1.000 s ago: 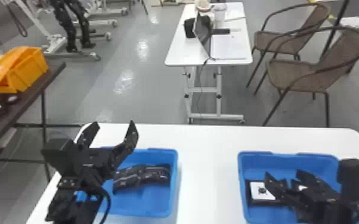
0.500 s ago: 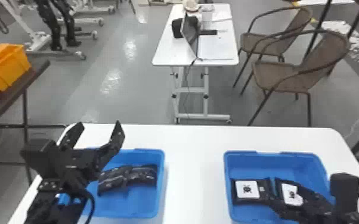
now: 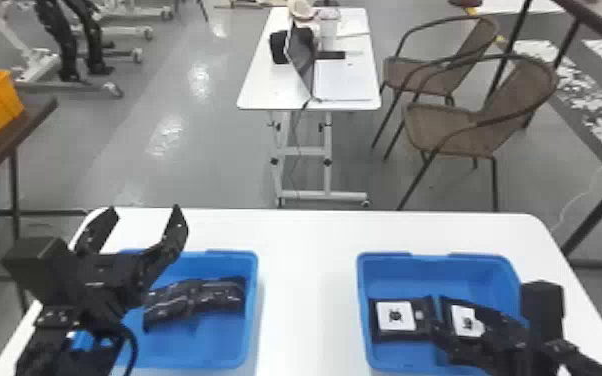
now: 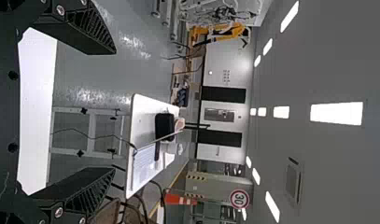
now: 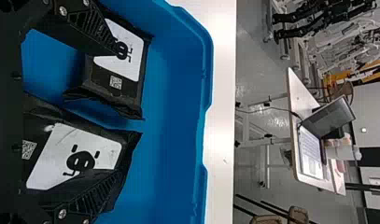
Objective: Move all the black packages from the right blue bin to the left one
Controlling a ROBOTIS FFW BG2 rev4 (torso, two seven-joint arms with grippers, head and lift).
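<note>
Two black packages (image 3: pixel 396 317) await transfer in the right bin (image 3: pixel 440 282) — at least one package (image 3: pixel 192 300) lies in the left bin (image 3: pixel 200 350) — left gripper (image 3: pixel 145 210) and right gripper (image 5: pixel 118 113) both spread.

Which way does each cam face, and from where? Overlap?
Head view: on the head, forward and down at left bin and right bin; both arms show.
Left wrist view: left wrist, outward across the room; left pincer shows, open.
Right wrist view: right wrist, over the right bin's packages and outward; right pincer shows, open.
Shared by head and right wrist views: right bin, packages, laptop.
</note>
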